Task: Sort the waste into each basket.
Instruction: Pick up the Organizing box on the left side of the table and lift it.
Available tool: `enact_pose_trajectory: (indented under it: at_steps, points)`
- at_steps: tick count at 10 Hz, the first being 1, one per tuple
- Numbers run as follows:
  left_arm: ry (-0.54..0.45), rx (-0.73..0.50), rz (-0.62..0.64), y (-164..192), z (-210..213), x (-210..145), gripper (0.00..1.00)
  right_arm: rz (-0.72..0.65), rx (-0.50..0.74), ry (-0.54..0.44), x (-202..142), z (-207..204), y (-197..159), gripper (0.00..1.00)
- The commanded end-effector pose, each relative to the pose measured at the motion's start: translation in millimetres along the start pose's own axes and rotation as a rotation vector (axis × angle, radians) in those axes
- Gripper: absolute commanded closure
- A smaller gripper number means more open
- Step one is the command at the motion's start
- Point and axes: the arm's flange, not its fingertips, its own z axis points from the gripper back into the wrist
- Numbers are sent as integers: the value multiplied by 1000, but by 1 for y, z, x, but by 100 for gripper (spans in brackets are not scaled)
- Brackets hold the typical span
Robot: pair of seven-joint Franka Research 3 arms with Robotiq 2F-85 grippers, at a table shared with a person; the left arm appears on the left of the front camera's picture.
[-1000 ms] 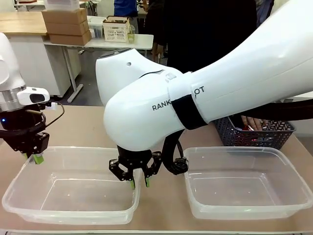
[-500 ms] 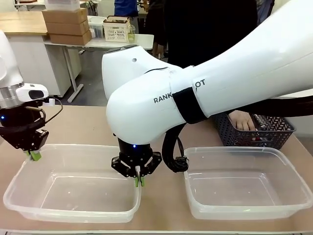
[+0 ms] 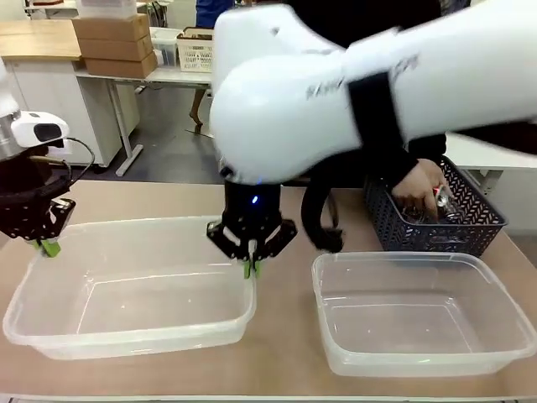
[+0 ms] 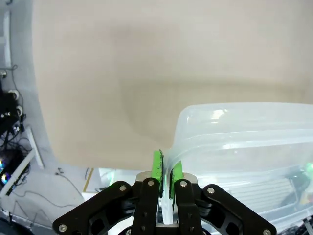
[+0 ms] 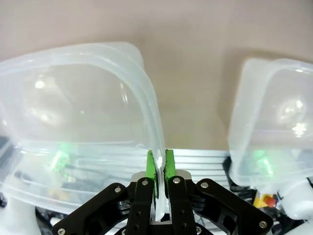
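Up close, we see the green pads (image 4: 157, 165) of the left gripper (image 3: 49, 248) clamped on the rolled rim of the left tub (image 3: 126, 225) at its outer far corner. The pads of the right gripper (image 3: 252, 267) nip the same tub's rim on the side facing the right tub (image 3: 403, 259). The held tub no longer rests on the tan table (image 3: 285, 344). Just behind the right tub stands a dark lattice basket (image 3: 436, 237), where a person's hand (image 3: 415, 191) reaches among the waste (image 3: 440, 201)
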Motion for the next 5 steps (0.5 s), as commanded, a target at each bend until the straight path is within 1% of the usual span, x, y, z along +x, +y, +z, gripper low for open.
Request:
enact_pose_trajectory:
  at_steps: [1, 2, 3, 4, 5]
  points:
    - [-34, 76, 67, 1, 22, -14, 100, 44, -57, 100, 3, 38, -54, 100]
    - [-124, 9, 85, -8, 56, -6, 100, 88, -73, 117, 5, 50, -61, 100]
    - [-191, -38, 101, -17, 82, 4, 100, 164, -58, 140, 2, 61, -66, 100]
    - [-60, -43, 22, -23, 39, -17, 100, 288, 2, 151, -15, 70, -75, 100]
    - [-60, -43, 22, -23, 39, -17, 100, 92, 3, 71, 3, 52, -40, 100]
